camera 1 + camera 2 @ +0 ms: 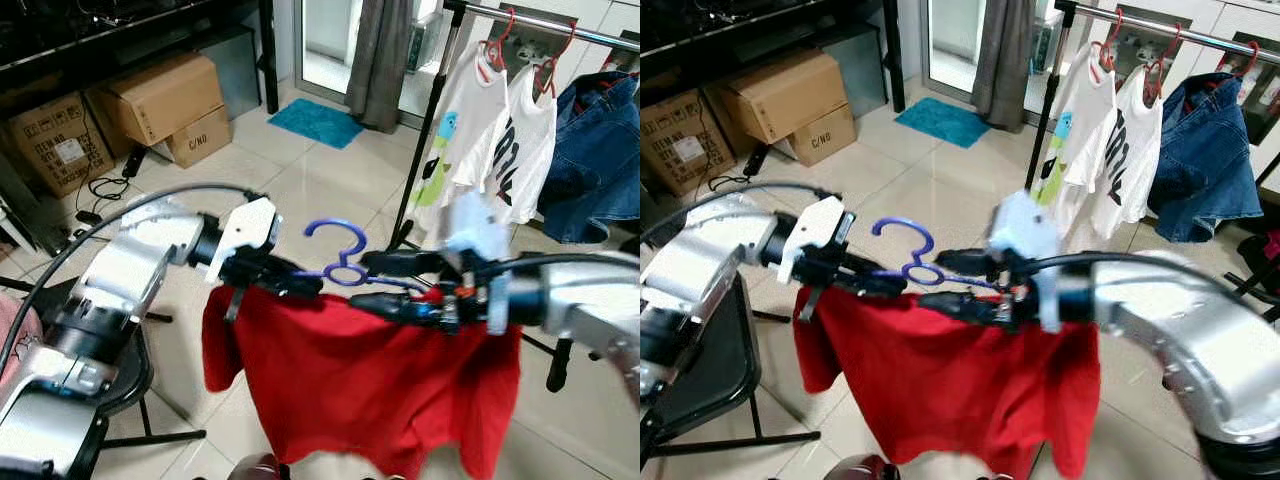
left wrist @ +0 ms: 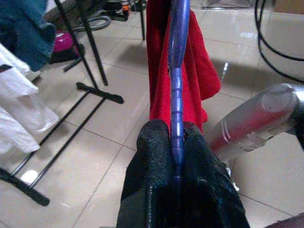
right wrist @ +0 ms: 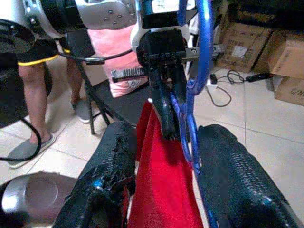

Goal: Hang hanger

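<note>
Well short of the rack (image 1: 560, 22), left tool (image 1: 290, 281) clamps hanger (image 1: 345, 262); right tool (image 1: 385, 283) wide.

Both arms are showing brushed silver housings, rounded and tube-like. A white angular bracket is sitting at the wrist of the left arm (image 1: 130, 265), and a black cable is arching over the arm. The left end effector (image 1: 300, 283) is ending in two long black fingers with a rough, grainy surface. A pale blue-white block is sitting on the right arm (image 1: 1180, 320) near the right end effector (image 1: 955, 285), whose fingers (image 3: 237, 175) are black and textured.
</note>
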Controlling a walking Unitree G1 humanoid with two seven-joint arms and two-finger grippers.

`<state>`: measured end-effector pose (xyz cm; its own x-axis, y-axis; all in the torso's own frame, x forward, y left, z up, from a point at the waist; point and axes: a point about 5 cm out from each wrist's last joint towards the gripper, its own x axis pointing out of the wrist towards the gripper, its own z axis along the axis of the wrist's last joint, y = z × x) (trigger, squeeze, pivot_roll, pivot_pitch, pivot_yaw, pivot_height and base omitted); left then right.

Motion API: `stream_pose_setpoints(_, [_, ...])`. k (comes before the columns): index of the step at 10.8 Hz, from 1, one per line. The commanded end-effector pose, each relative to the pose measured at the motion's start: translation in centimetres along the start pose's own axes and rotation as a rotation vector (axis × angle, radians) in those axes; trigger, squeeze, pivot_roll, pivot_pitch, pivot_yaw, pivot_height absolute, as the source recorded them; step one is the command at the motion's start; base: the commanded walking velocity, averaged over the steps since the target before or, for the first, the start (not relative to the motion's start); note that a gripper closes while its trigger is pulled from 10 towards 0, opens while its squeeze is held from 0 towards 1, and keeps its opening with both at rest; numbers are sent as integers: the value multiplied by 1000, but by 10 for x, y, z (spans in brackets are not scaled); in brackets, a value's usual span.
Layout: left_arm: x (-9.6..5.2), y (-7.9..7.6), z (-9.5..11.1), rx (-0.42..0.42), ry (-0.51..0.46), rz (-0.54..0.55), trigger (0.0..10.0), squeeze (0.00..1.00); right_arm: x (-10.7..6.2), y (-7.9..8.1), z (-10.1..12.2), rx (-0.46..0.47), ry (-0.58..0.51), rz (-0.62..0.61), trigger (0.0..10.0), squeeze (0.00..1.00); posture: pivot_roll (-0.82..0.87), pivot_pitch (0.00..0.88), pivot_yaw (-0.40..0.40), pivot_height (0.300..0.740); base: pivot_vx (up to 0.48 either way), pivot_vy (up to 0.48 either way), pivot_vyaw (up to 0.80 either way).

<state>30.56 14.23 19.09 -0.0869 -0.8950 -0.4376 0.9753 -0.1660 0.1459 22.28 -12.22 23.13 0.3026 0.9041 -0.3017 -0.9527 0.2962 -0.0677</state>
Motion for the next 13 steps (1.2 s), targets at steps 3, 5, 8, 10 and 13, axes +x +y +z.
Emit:
stream_pose_setpoints(3, [0,2,17,32,-52,-31,0,0,13,2,-2,-21,19,-5,0,0,14,22,22,740,0,0,0])
stream_pose_setpoints(5, [1,2,19,27,-71,-37,0,0,16,3,-2,-25,19,-1,0,0,17,23,18,740,0,0,0])
stream_pose_setpoints(8, [0,2,21,15,-79,-45,0,0,18,3,-3,-34,26,-4,0,0,16,22,18,740,0,0,0])
stream_pose_setpoints(10, [-1,5,21,1,-78,-20,0,0,18,3,-3,-32,19,-1,0,0,14,21,19,740,0,0,0])
stream_pose_setpoints(13, [-6,13,23,-30,-93,48,0,0,16,2,-3,-31,14,-14,0,0,13,15,20,740,0,0,0])
